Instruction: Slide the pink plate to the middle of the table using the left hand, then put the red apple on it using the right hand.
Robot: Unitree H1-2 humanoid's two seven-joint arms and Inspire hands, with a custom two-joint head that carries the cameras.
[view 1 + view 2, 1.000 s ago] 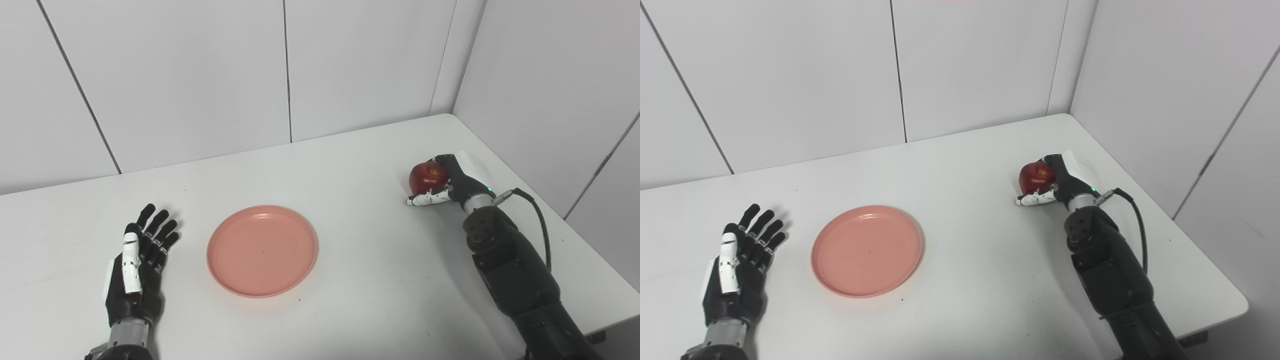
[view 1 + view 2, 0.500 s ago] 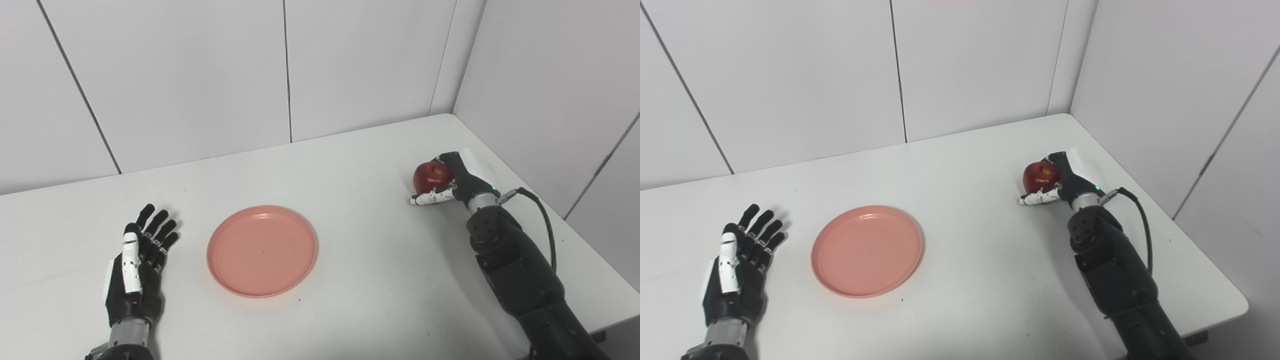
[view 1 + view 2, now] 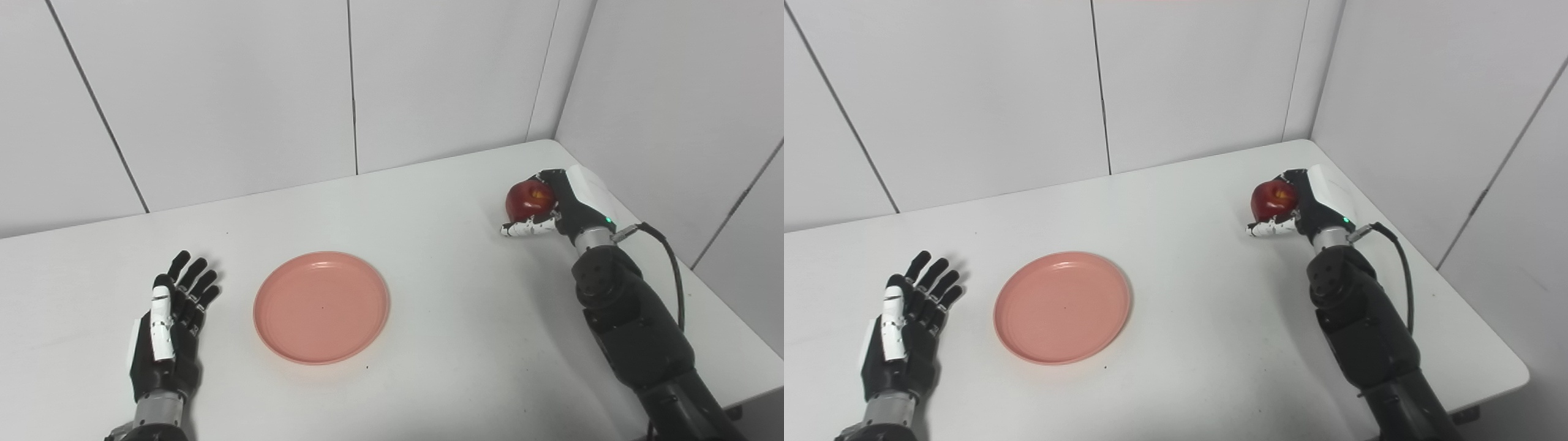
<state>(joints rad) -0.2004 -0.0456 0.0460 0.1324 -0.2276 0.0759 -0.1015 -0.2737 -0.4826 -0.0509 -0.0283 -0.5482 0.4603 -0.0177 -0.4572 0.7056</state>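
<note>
Right hand (image 3: 560, 205) grasps the red apple (image 3: 528, 200), well right of the pink plate (image 3: 321, 307) on the white table (image 3: 429, 202); left hand (image 3: 168, 327) lies left of the plate, fingers released and spread.

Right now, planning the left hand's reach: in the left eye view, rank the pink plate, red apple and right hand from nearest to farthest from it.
1. Pink plate, just right of the left hand.
2. Red apple, far right, off the table.
3. Right hand, closed on the apple's far side.
</note>
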